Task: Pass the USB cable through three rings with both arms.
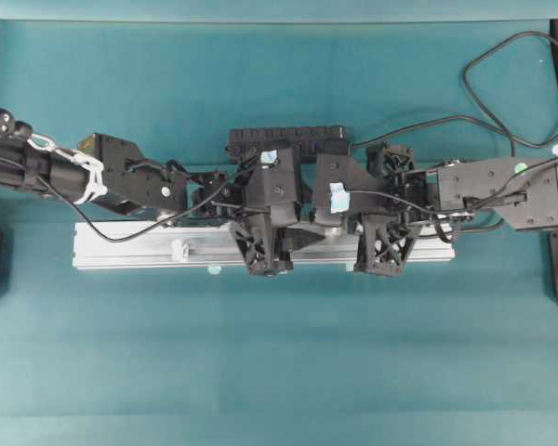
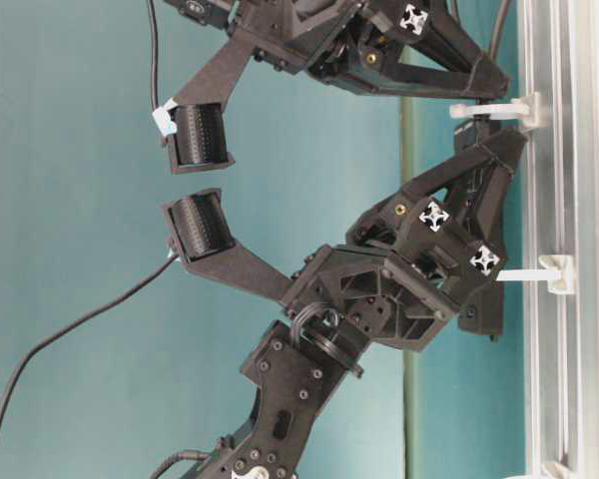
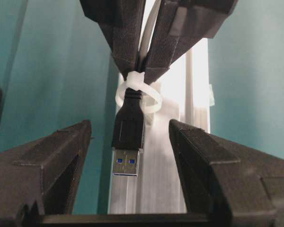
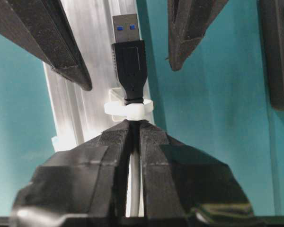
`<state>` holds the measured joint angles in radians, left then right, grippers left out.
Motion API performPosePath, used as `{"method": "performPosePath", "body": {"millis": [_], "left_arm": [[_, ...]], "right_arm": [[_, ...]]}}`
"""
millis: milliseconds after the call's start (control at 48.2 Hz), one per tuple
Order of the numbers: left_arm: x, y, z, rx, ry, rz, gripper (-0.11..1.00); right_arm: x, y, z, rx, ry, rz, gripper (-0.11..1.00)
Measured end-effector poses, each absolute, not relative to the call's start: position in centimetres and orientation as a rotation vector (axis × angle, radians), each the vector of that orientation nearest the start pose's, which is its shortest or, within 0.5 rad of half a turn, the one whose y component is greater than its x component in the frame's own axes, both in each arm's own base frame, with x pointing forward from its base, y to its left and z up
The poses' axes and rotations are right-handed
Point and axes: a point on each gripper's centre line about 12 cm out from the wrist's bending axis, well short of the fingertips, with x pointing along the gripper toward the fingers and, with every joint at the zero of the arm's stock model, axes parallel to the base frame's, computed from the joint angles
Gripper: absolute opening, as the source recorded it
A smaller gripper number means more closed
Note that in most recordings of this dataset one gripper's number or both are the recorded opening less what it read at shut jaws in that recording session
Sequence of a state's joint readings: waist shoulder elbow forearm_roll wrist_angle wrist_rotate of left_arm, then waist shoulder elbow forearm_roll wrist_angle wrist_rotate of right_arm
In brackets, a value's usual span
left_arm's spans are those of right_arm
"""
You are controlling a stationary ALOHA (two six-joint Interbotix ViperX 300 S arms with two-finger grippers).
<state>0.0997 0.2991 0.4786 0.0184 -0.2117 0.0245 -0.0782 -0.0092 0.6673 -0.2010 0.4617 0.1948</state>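
We see R gripper (image 4: 135, 126) clamped on USB cable (image 3: 128, 124), plug poking thru ring (image 3: 138, 97); L gripper (image 3: 130, 142) wide open, fingers flanking plug, holding nothing.

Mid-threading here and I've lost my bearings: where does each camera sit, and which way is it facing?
Overhead: above the table, looking straight down at the aluminium rail; both arms meet mid-rail.
Table-level: low, looking along the rail, picture turned sideways; shows both claws' frames and two rings.
Left wrist: on the left arm, looking out between its open left claw at the USB plug poking through a ring.
Right wrist: behind the shut right claw, facing the opposite way.
Both wrist views share plug, ring and rail.
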Motion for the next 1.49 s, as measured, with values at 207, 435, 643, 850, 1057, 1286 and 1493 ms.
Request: {"method": "performPosePath", "body": {"millis": [207, 435, 643, 850, 1057, 1286, 1493], "left_arm": [[45.7, 4.5, 12.1, 0.009, 0.57, 0.082, 0.68], [45.7, 4.5, 12.2, 0.01, 0.569, 0.081, 0.51], [45.7, 4.5, 12.1, 0.006, 0.57, 0.081, 0.23], [45.6, 4.4, 12.2, 0.017, 0.571, 0.078, 0.23], [45.6, 4.4, 12.3, 0.017, 0.568, 0.078, 0.23], [45.2, 4.3, 13.1, 0.018, 0.555, 0.077, 0.23], [44.7, 4.4, 13.3, 0.018, 0.557, 0.079, 0.23]], "right_arm": [[34.5, -3.8, 13.8, 0.007, 1.112, -0.158, -0.08], [34.5, -3.8, 13.9, 0.007, 1.11, -0.158, -0.08], [34.5, -3.7, 13.8, 0.006, 1.112, -0.156, -0.08], [34.5, -3.7, 13.8, 0.009, 1.112, -0.156, -0.08], [34.5, -3.7, 13.8, 0.011, 1.104, -0.155, -0.07], [34.6, -3.6, 13.9, 0.012, 1.101, -0.154, -0.01], [34.0, -3.6, 13.8, 0.012, 1.133, -0.161, 0.27]]}}
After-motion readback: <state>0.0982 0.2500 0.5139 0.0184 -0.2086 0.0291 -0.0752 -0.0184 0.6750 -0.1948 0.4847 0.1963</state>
